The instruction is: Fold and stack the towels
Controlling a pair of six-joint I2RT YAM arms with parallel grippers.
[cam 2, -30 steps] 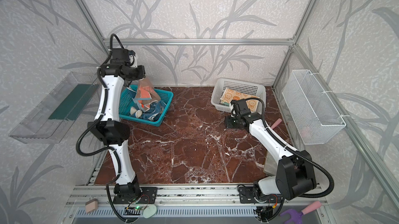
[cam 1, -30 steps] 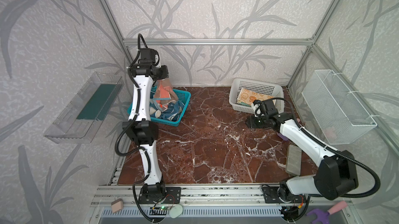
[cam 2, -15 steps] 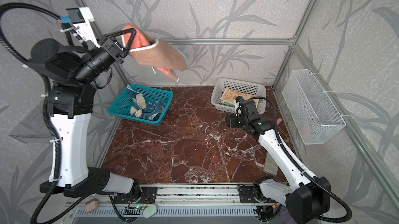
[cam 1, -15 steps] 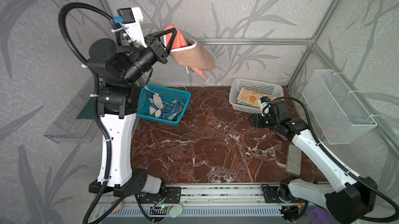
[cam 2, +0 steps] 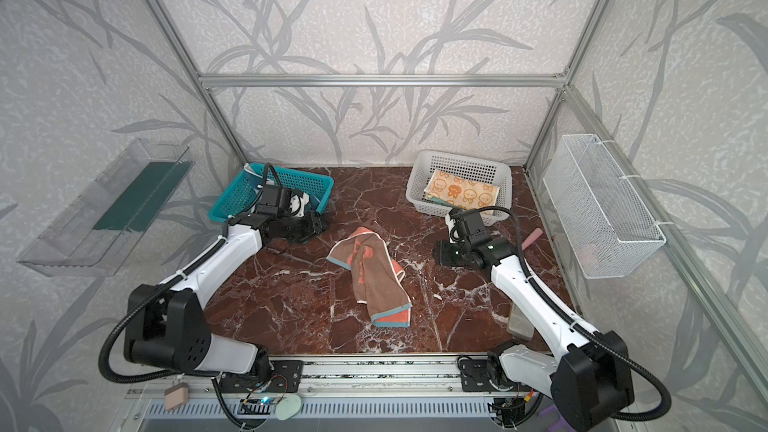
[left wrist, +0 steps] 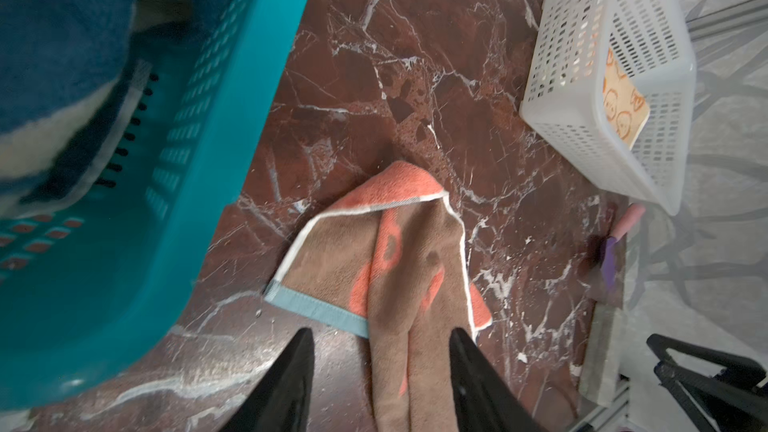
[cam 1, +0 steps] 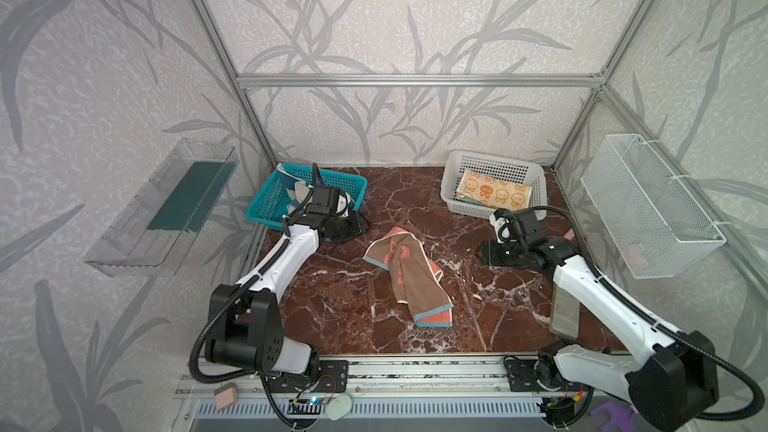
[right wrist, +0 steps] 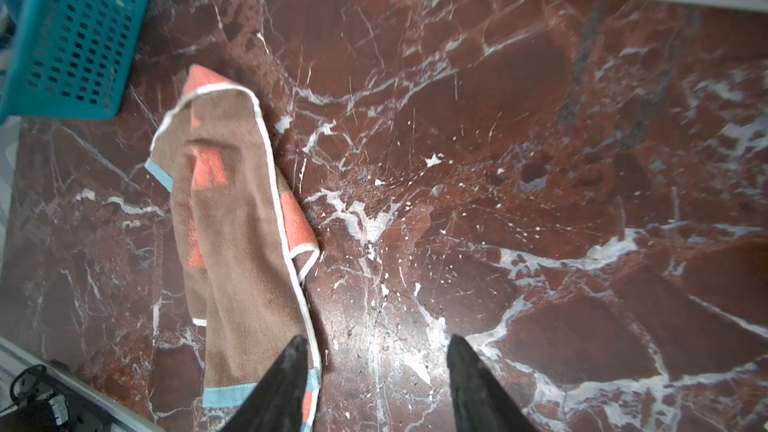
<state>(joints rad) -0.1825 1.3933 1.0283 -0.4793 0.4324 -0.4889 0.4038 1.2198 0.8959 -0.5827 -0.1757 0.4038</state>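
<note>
- The jaws of the left gripper [left wrist: 380, 332] are seen standing apart, gripping nothing. Those of the right gripper [right wrist: 378, 340] are likewise parted and empty.
- A grey slab [cam 1: 564, 311] is found at about 4 o'clock on the marble table [cam 1: 332, 317], near the front edge.
- A coral-and-brown towel [cam 1: 409, 280] is laid crumpled and partly doubled over at the table's centre, and is held by neither gripper.
- The left gripper is placed at about 10 o'clock from that towel, just beside the teal basket [cam 1: 268, 201]. The right gripper is placed at about 2 o'clock from it, low over the marble.
- At the table's 10 o'clock, blue-and-cream towels [left wrist: 62, 34] are heaped in the teal basket.
- At 1 o'clock a white basket [cam 1: 490, 165] is seen, with a cream towel [cam 1: 494, 193] printed with orange figures laid flat inside it.
</note>
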